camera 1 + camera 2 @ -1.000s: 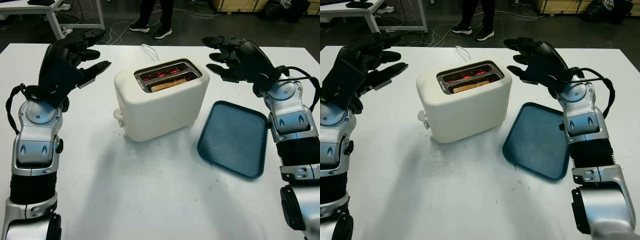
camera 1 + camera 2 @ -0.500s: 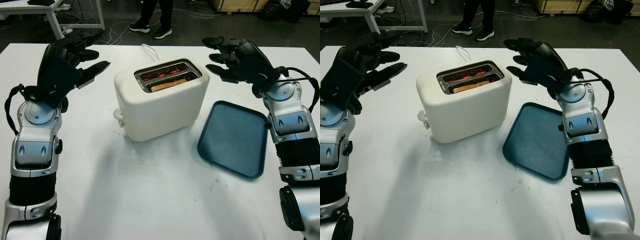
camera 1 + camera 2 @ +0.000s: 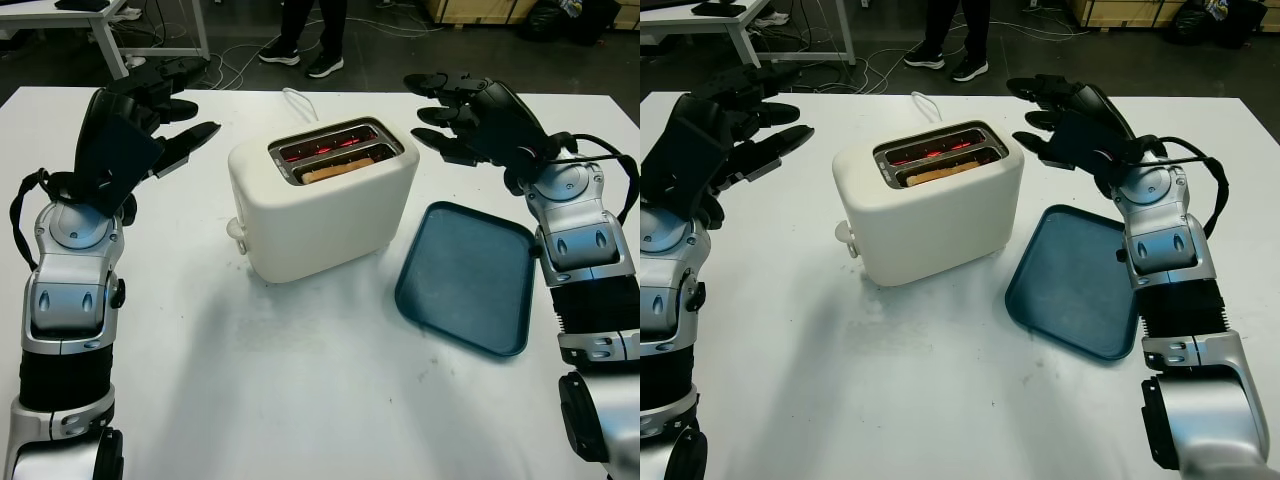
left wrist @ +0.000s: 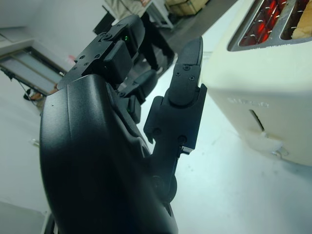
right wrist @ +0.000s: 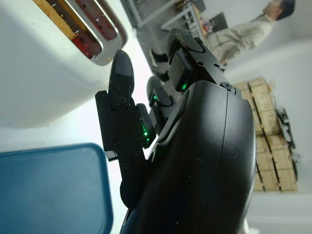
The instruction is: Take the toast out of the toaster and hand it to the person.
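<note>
A cream two-slot toaster stands mid-table, its far slot glowing red inside. A slice of toast sits low in the near slot, only its top edge showing. My left hand hovers open, raised to the left of the toaster, holding nothing. My right hand hovers open just right of the toaster's top, above the table behind the tray, also holding nothing. The glowing slots appear in the left wrist view, and the toast's edge in the right wrist view.
A dark blue tray lies on the white table right of the toaster. The toaster's white cord trails toward the far edge. A person's legs and shoes stand beyond the table; a desk stands at far left.
</note>
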Action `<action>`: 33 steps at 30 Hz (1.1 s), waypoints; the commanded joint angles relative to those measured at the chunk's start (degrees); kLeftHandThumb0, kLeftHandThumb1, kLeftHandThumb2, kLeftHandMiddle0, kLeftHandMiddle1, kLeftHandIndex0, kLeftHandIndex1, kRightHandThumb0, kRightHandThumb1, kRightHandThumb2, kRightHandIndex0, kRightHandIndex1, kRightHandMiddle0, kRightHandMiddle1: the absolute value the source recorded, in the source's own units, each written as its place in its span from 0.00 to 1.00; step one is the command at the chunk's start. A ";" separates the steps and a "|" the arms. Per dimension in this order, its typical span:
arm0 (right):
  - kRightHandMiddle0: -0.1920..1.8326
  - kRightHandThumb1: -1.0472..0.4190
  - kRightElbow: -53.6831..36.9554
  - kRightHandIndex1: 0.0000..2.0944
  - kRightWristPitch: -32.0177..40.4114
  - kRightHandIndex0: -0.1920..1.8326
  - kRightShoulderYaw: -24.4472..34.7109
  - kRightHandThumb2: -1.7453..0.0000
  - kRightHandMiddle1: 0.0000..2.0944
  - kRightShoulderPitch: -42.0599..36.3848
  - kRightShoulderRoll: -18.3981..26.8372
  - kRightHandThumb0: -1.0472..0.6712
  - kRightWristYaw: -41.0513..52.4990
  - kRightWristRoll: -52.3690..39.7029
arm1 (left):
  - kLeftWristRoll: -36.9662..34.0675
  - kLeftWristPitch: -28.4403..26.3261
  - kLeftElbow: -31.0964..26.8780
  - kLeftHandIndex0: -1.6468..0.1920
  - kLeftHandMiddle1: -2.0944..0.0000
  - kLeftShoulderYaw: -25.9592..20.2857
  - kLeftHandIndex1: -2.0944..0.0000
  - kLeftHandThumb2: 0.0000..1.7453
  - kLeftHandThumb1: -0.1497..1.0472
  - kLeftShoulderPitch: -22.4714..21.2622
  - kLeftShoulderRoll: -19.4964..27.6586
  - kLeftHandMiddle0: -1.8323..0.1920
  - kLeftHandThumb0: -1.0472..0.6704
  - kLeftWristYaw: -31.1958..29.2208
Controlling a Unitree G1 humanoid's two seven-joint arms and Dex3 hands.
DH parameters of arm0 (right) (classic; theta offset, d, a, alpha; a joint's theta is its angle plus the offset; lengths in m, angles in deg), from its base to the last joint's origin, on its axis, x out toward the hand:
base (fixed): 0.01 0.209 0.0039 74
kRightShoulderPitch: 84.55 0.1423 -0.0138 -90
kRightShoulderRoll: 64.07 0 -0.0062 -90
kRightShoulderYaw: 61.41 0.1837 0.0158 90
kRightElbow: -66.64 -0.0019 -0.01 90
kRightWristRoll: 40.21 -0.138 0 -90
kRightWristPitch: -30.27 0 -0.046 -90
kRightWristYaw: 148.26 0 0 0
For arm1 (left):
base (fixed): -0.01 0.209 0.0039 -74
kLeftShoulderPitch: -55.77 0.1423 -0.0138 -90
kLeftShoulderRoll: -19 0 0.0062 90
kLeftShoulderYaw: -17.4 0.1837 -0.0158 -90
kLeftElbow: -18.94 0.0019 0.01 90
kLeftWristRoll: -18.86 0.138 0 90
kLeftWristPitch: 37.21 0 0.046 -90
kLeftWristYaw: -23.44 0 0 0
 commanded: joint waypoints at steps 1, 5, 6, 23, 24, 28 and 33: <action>0.32 0.09 -0.95 0.01 0.92 0.36 0.20 0.80 0.00 -0.36 -0.05 0.46 -0.13 -0.15 | -0.04 0.30 -0.41 0.59 0.60 -0.17 0.93 0.01 0.89 0.36 -0.01 0.78 0.40 0.11; 0.33 0.09 -0.19 0.01 -0.84 0.37 0.07 0.80 0.00 -0.44 0.10 0.45 -0.15 -0.10 | -0.26 0.18 -0.44 0.59 0.60 -0.25 0.93 0.01 0.89 0.39 -0.06 0.78 0.40 -0.01; 0.33 0.09 0.04 0.01 -1.27 0.37 0.06 0.80 0.00 -0.44 0.11 0.44 -0.21 -0.08 | -0.30 0.16 -0.44 0.59 0.60 -0.25 0.93 0.01 0.89 0.39 -0.09 0.78 0.40 -0.01; 0.33 0.09 -0.05 0.01 -1.01 0.36 0.05 0.80 0.00 -0.26 -0.20 0.44 -0.38 -0.01 | -0.09 1.32 0.17 0.59 0.58 -0.11 0.92 0.01 0.89 0.28 0.19 0.78 0.38 -0.21; 0.33 0.09 -0.09 0.01 -0.80 0.36 -0.03 0.80 0.00 -0.21 -0.20 0.44 -0.40 0.09 | -0.15 1.04 0.06 0.59 0.58 -0.12 0.92 0.01 0.89 0.30 0.12 0.78 0.38 -0.20; 0.33 0.09 0.08 0.01 -1.03 0.37 -0.18 0.80 0.00 -0.12 -0.04 0.43 -0.33 0.25 | 0.19 0.36 -0.44 0.59 0.58 0.13 0.92 0.01 0.89 0.35 0.26 0.78 0.38 -0.18; 0.33 0.09 -0.25 0.01 -0.49 0.36 -0.20 0.80 0.00 -0.12 0.07 0.43 -0.14 0.27 | 0.19 -0.42 -0.88 0.60 0.59 0.17 0.92 0.01 0.89 0.27 0.08 0.78 0.38 -0.01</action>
